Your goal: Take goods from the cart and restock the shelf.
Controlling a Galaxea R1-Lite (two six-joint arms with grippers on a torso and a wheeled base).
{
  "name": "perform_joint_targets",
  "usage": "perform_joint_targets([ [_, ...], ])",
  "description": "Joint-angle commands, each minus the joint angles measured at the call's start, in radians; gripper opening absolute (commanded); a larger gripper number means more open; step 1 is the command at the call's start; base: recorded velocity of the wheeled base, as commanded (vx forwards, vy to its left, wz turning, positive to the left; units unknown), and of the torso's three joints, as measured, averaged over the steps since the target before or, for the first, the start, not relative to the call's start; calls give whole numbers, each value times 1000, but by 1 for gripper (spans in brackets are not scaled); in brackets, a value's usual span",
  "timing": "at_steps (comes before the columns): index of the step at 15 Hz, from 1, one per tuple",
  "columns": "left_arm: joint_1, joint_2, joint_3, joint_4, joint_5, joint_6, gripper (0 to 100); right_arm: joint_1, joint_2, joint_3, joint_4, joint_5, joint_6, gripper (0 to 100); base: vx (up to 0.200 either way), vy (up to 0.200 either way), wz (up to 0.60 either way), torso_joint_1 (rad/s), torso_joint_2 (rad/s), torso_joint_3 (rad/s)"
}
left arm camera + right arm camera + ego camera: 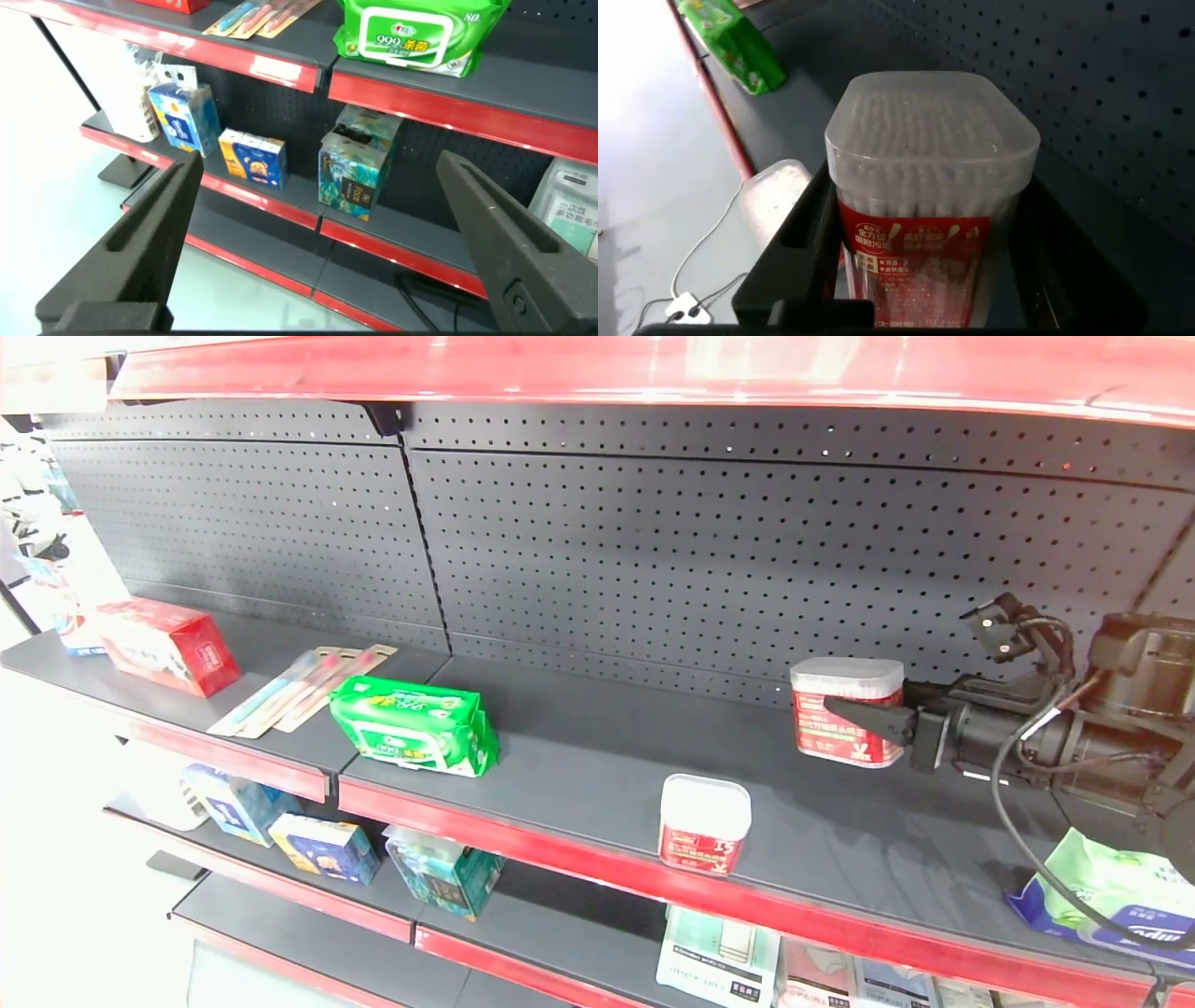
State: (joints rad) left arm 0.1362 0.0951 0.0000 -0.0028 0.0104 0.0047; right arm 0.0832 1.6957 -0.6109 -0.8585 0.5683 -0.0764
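The cotton swab tub (845, 677) was held upright above the upper shelf (597, 747), towards its right side and in front of the perforated back panel (653, 541). Its long axis was vertical, its pale lid uppermost, and its red label faced the aisle. Its base was clear of the shelf.

The right end effector (864, 717) was clamped on the tub. It entered level from the robot's right, with one finger across the front face. The tub therefore lay directly between the fingers, so any release would, in the inspector's judgement, call for withdrawal back towards the right, along the finger line.

A second, shorter tub (704, 823) stood well apart at the shelf's front edge, and a green wipes pack (415, 723) lay further left.

The left end effector (318, 168) was spread wide and held nothing. It faced the lower shelves and was the farther arm.
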Motion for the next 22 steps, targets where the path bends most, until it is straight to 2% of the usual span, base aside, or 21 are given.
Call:
perform_joint_targets([
  [1,0,2,0,0,0,0,100,1,96,-35,-14,1,0,0,0,0,0,0,0,0],
  [4,0,2,0,0,0,0,100,9,150,-61,-39,2,0,0,0,0,0,0,0,0],
  [6,0,2,0,0,0,0,100,18,217,-66,-136,5,0,0,0,0,0,0,0,0],
  [10,0,2,0,0,0,0,100,18,289,-76,-189,67,-2,0,0,0,0,0,0,0],
  [13,0,2,0,0,0,0,100,23,395,-129,-317,74,0,0,0,0,0,0,0,0],
  [14,0,2,0,0,0,0,100,23,410,-145,-327,78,0,0,0,0,0,0,0,0],
  [17,0,2,0,0,0,0,100,3,469,-193,-349,174,-2,0,0,0,0,0,0,0],
  [22,0,2,0,0,0,0,100,-8,539,-257,-370,237,0,0,0,0,0,0,0,0],
])
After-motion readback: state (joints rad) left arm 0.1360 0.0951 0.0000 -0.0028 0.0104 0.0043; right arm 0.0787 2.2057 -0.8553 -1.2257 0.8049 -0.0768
